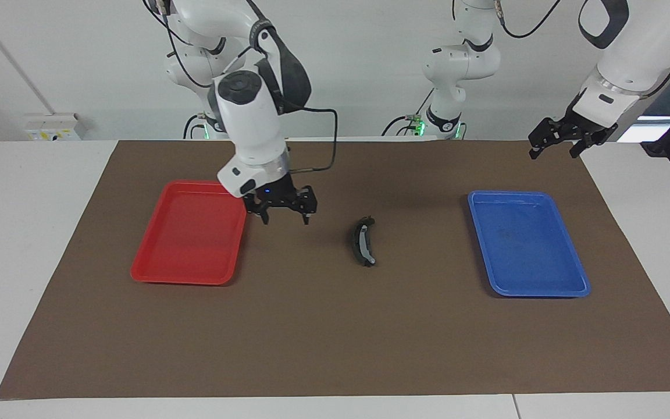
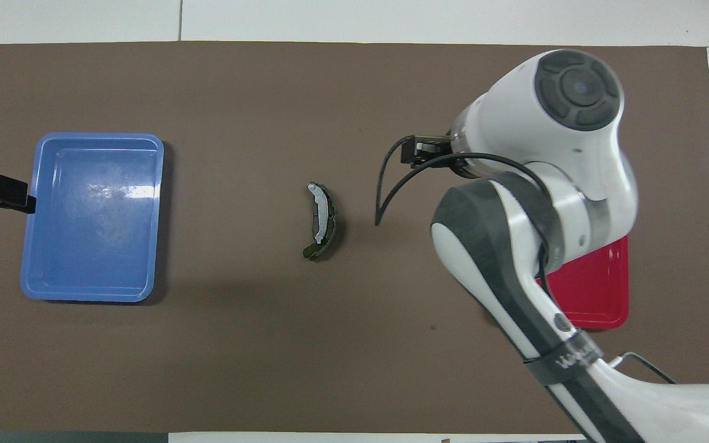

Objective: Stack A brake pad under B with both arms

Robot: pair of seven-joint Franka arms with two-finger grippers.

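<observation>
B [image 1: 363, 241], the long arched pad with a pale grey strip, lies in the middle of the mat on top of the dark A brake pad [image 1: 355, 235]. A shows only as a dark rim along B's side. In the overhead view, B [image 2: 317, 212] lies on A [image 2: 332, 226] the same way. My right gripper [image 1: 285, 220] is open and empty. It hangs well above the mat between the red tray and the pads. My left gripper [image 1: 553, 152] is open and empty, raised over the mat's edge at the left arm's end.
A red tray [image 1: 189, 279] lies toward the right arm's end and a blue tray [image 1: 544, 291] toward the left arm's end; nothing lies in either. In the overhead view my right arm covers part of the red tray [image 2: 600, 307]. The left gripper [image 2: 16, 195] overlaps the blue tray's rim [image 2: 84, 294].
</observation>
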